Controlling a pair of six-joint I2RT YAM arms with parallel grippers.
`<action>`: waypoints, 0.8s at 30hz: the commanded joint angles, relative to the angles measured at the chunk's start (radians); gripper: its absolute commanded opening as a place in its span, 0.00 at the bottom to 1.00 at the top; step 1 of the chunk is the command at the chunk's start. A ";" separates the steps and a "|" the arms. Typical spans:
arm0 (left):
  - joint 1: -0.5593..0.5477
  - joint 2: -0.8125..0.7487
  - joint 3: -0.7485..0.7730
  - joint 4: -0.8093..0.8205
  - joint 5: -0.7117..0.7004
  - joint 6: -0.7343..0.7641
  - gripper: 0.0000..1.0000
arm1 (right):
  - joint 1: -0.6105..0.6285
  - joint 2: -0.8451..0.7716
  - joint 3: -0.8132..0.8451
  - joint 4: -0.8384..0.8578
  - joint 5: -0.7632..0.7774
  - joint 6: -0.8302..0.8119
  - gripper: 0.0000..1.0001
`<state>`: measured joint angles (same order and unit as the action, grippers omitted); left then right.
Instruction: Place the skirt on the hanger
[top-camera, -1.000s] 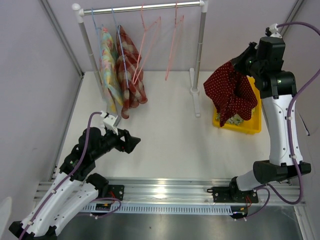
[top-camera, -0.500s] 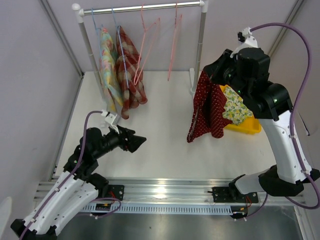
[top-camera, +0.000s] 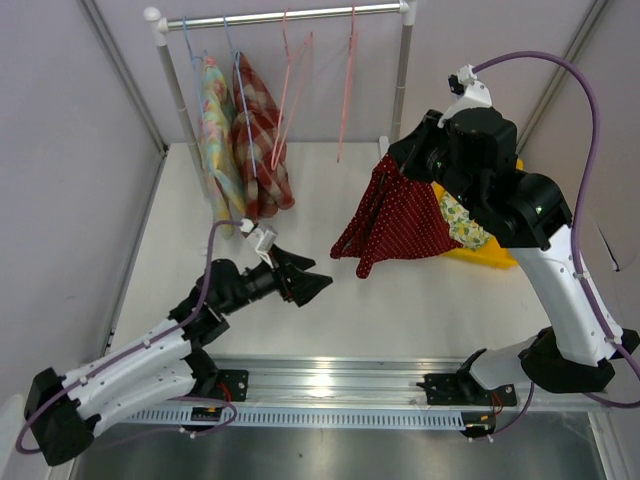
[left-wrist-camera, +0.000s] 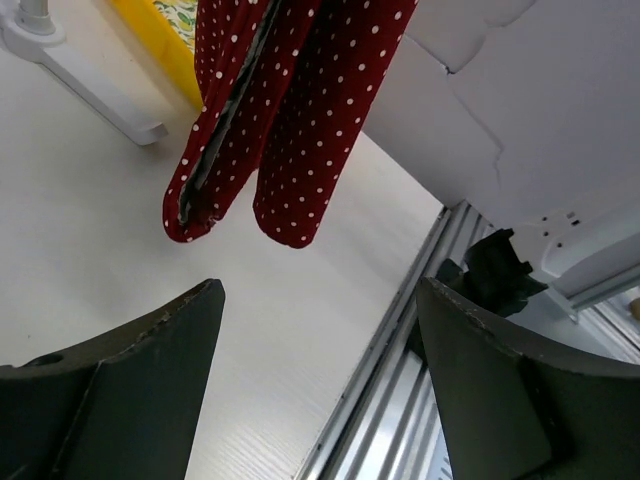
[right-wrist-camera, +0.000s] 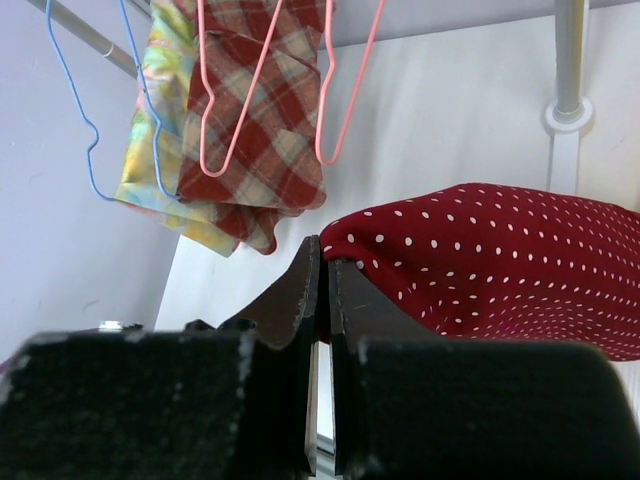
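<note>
The right tool (right-wrist-camera: 322, 258) is clenched on the upper edge of the red polka-dot skirt (top-camera: 400, 215), its two dark fingers pressed together with a fold of cloth pinched between them. The skirt hangs from it in the air over the white desk (top-camera: 380, 300), just in front of the clothes rack (top-camera: 290, 15) and beside the yellow bin (top-camera: 492, 256). The left tool (top-camera: 312, 275) is spread wide and holds nothing. It points at the skirt's lower hem but is apart from it.

From above, the right arm hides the pinch itself, and it also covers much of the bin. The left wrist camera cuts off the skirt's top. Only the right wrist camera shows the grip closely, with two bare pink hangers (right-wrist-camera: 345, 90) behind it on the rack.
</note>
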<state>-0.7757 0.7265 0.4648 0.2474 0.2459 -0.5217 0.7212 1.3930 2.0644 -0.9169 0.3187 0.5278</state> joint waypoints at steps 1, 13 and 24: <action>-0.072 0.120 0.020 0.185 -0.181 0.072 0.83 | 0.011 -0.023 0.014 0.038 0.036 0.011 0.00; -0.099 0.349 0.092 0.303 -0.178 0.146 0.81 | 0.014 -0.025 0.034 0.012 0.033 0.003 0.00; -0.165 0.485 0.144 0.308 -0.226 0.183 0.79 | 0.012 -0.023 0.043 0.013 0.022 -0.002 0.00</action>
<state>-0.9283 1.1778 0.5652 0.5102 0.0700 -0.3798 0.7265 1.3930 2.0647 -0.9409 0.3328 0.5285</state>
